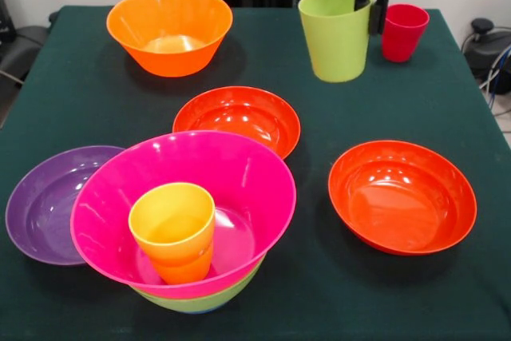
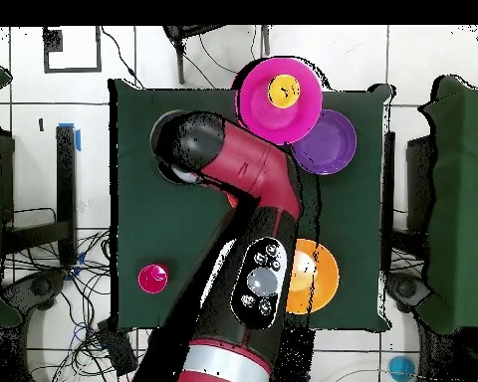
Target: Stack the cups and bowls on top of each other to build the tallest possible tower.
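Observation:
My gripper (image 1: 372,15) comes down at the back right, one finger inside the lime green cup (image 1: 335,33) and the other outside, shut on its right wall. The cup hangs upright above the table. Just to its right stands the red cup (image 1: 403,31), also seen in the overhead view (image 2: 152,279). At the front left is the tower: a magenta bowl (image 1: 239,173) nested in a green bowl (image 1: 200,301), with the yellow-orange cup (image 1: 172,229) upright inside. In the overhead view the arm (image 2: 238,189) hides the gripper and the green cup.
A deep orange bowl (image 1: 169,29) sits at the back left. A purple bowl (image 1: 44,205) lies partly under the tower's left side. Two red-orange bowls rest on the dark green table (image 1: 447,101), one in the middle (image 1: 237,120) and one at the right (image 1: 402,196).

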